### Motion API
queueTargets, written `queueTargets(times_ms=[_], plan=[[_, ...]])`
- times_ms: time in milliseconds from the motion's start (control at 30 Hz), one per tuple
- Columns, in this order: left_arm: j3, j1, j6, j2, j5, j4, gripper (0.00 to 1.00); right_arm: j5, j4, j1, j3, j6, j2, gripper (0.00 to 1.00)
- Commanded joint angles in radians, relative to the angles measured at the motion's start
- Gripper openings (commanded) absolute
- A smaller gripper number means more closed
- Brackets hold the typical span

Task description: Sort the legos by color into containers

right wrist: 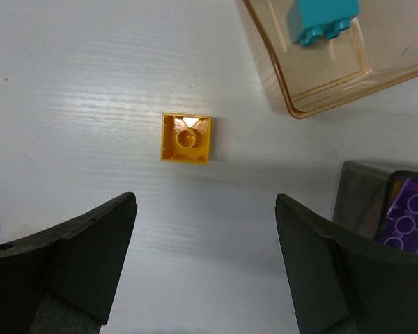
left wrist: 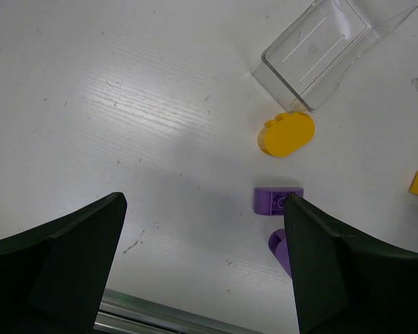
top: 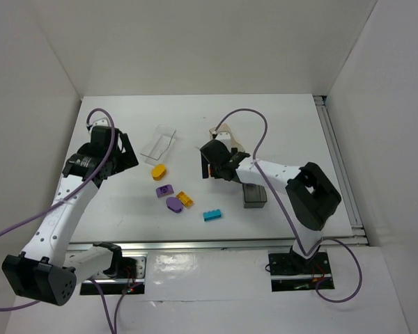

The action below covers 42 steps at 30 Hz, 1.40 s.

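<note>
white table [top: 285, 132] holds clear tub [top: 158, 142], tan tub [right wrist: 313, 76], dark grey tub [top: 254, 195], loose: rounded yellow brick [top: 159, 171], purple brick [top: 165, 190], rounded purple brick [top: 174, 204], small orange brick [top: 185, 199], cyan brick [top: 212, 215], upturned orange brick [right wrist: 187, 138]

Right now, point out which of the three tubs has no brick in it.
The clear colourless tub, beside the yellow rounded brick. The tan tub holds a teal brick, the dark grey tub a purple brick.

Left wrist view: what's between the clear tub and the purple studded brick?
One rounded yellow brick lies between the clear tub and the purple brick. The left wrist view shows it, and so does the top view.
</note>
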Motion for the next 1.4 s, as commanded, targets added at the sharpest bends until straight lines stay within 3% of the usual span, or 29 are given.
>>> queueTargets(times_ms=[0,267,367,567,633,967,1167,1333,1367], plan=[[0.028,-0.004,0.014,-0.017,0.006,-0.003,1.00,-0.011,0.066,0.007,0.010,0.016,0.048,0.87],[0.019,-0.004,0.023,-0.008,-0.027,-0.003,1.00,-0.045,0.075,-0.016,0.136,-0.004,0.216,0.76],[0.019,-0.004,0.032,-0.017,-0.036,-0.003,1.00,-0.045,0.075,-0.025,0.165,-0.004,0.257,0.66],[0.010,-0.004,0.032,-0.027,-0.054,-0.012,1.00,-0.036,0.054,-0.025,0.234,-0.013,0.280,0.25],[0.010,-0.004,0.022,-0.027,-0.054,-0.012,1.00,-0.036,0.054,-0.005,0.248,-0.024,0.280,0.20],[-0.008,0.005,-0.079,-0.027,-0.038,0.000,1.00,-0.116,0.103,0.045,0.444,-0.085,0.283,0.19],[-0.044,0.056,-0.098,0.001,0.108,0.009,1.00,-0.157,0.063,0.064,0.719,-0.118,0.473,0.20],[-0.096,0.056,-0.087,0.033,0.145,0.045,1.00,-0.186,0.005,0.064,0.964,-0.141,0.630,0.23],[-0.111,0.056,-0.087,0.033,0.160,0.057,1.00,-0.186,-0.011,0.064,1.049,-0.150,0.680,0.30]])
